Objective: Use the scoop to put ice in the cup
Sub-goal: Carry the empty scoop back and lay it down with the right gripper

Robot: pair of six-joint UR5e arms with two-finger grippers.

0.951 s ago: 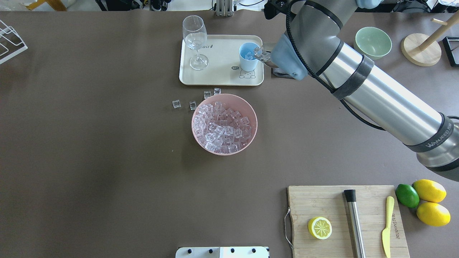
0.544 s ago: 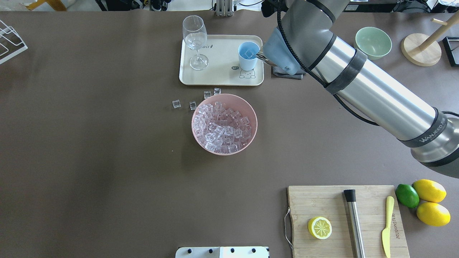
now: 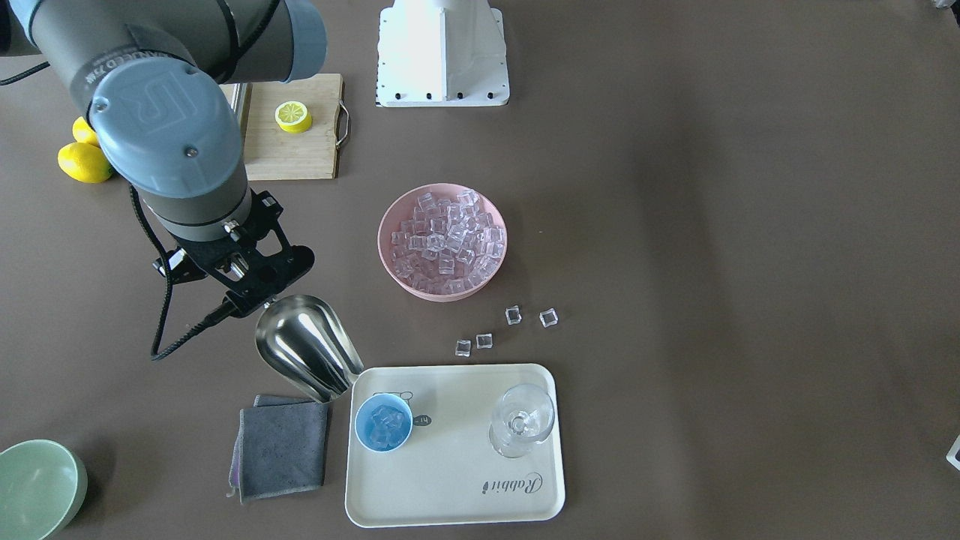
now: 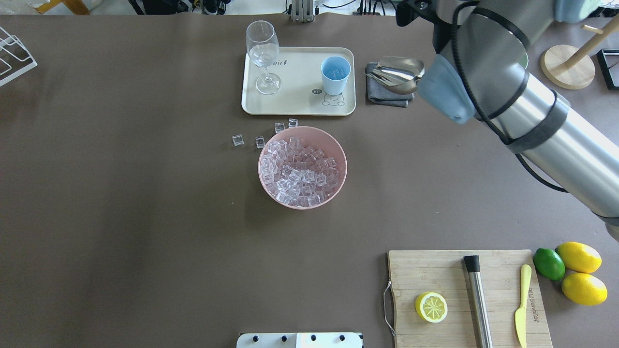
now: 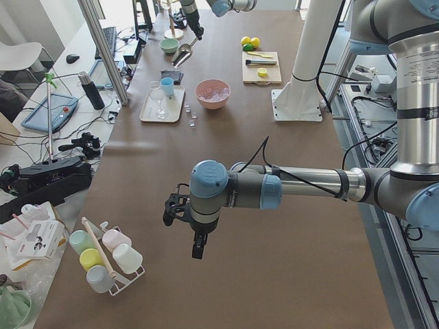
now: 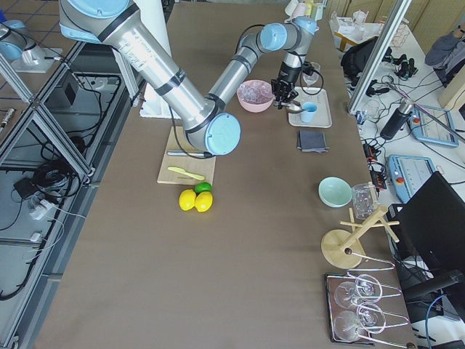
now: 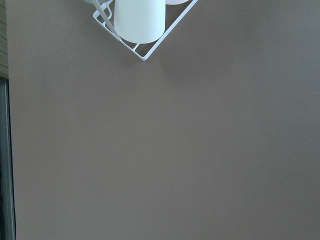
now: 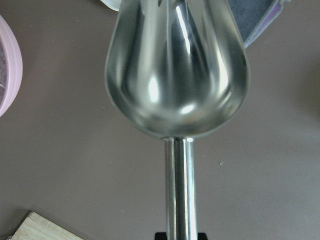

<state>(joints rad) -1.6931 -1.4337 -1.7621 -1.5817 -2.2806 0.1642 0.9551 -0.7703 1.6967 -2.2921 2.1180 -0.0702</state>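
Observation:
The steel scoop [image 3: 307,356] is empty and hangs over the table just beside the tray, above the grey cloth's edge; it also shows in the overhead view [image 4: 397,75] and the right wrist view [image 8: 177,65]. My right gripper [image 3: 261,298] is shut on its rod handle. The light-blue cup [image 3: 383,422] stands on the tray with a few ice cubes inside [image 4: 335,73]. The pink bowl [image 4: 338,145] is full of ice [image 3: 444,238]. My left gripper [image 5: 196,245] shows only in the left side view, far from all this; I cannot tell its state.
Several loose ice cubes [image 3: 513,316] lie between bowl and tray [image 3: 457,480]. A stemmed glass [image 3: 521,421] stands on the tray. A grey cloth [image 3: 281,448] lies under the scoop. A pale green bowl [image 3: 34,487], cutting board [image 4: 435,270], steel cylinder [image 4: 478,299] and lemons [image 4: 580,273] stand around.
The scoop was tipped over the cup with ice at its lip. It has now drawn back to the right over the grey cloth, empty, and the ice lies in the cup.

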